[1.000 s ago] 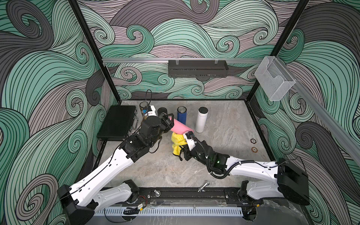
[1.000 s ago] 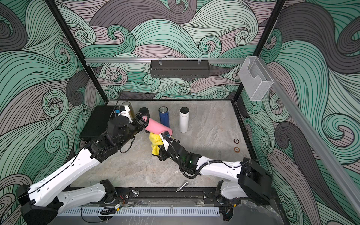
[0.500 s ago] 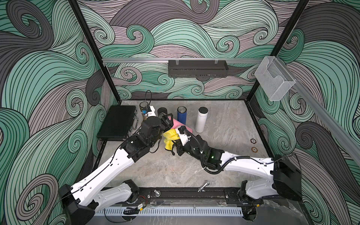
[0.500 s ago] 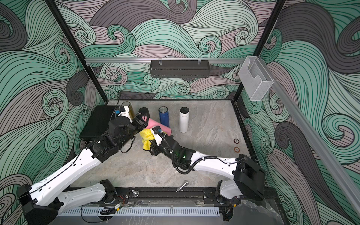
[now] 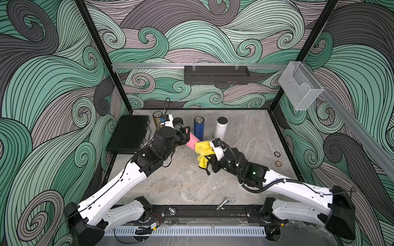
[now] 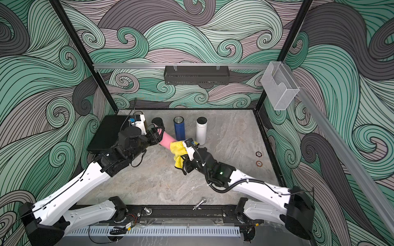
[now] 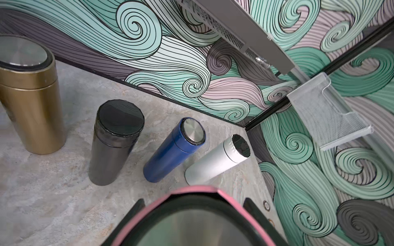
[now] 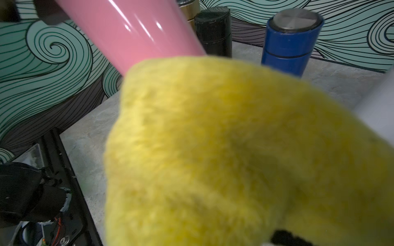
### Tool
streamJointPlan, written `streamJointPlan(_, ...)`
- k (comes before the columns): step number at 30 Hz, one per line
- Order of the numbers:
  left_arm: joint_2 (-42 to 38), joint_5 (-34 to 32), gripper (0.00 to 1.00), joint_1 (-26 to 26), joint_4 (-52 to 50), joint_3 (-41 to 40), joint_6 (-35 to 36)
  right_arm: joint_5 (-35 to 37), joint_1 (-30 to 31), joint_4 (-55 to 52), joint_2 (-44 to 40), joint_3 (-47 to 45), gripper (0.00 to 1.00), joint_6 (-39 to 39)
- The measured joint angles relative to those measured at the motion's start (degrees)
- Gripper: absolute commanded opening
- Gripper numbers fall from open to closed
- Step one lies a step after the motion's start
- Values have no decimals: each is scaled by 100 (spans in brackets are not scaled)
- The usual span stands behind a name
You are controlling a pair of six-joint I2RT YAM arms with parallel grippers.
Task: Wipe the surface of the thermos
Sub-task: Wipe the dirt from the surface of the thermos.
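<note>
**Wiping Under Way, More Left To Do**

Grips the pink thermos (image 5: 193,141) at its lid end with the left gripper (image 5: 186,135); fingers pinching it from both sides; holds it tilted, seemingly lifted off the table (image 5: 181,185), just in front of the blue thermos (image 5: 198,127) and the white thermos (image 5: 221,127). Pinches the yellow cloth (image 5: 202,150) in the right gripper (image 5: 210,148); fingers squeezed tight on the cloth and mostly buried in it; presses the cloth over the low end of the thermos.

Looks like the middle of the job, not the finish; covers only the low end right now; leaves the pink part next to the left gripper bare and shiny; cannot tell how much is clean already; probably needs more rubbing along the side and around the back.

In both top views, shows the two arms meeting over the table and the cloth hanging down loose. From the right wrist, fills most of the picture with fuzzy cloth under the glossy pink side; hides the fingers. From the left wrist, shows no cloth at all; shows only the pink rim and metal lid up close between two black fingers (image 7: 136,209), plus the gold thermos (image 7: 29,102) and the black thermos (image 7: 115,147) standing by the back wall with the blue and white ones.
</note>
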Motion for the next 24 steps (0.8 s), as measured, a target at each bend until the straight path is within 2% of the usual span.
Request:
streamJointPlan(4, 0, 863, 0, 35, 24, 0, 914, -1226, -1211, -841, -527, 697, 0, 258)
streamJointPlan(8, -4, 2109, 0, 35, 267, -33, 1768, -2778, -2184, -1198, -44, 1657, 0, 588)
streamJointPlan(11, -7, 2896, 0, 35, 437, -42, 2271, -3700, -2280, -1239, 599, 2116, 0, 767)
streamJointPlan(17, 79, 3958, 0, 35, 463, 26, 3056, -5047, -2286, -892, 1523, 2138, 0, 1333)
streamJointPlan(21, 313, 4179, 0, 35, 330, 109, 3335, -5235, -2286, -1021, 1539, 2065, 0, 1241)
streamJointPlan(24, 400, 4262, 0, 33, 295, 90, 3359, -5178, -2297, -1023, 1266, 1620, 0, 1150)
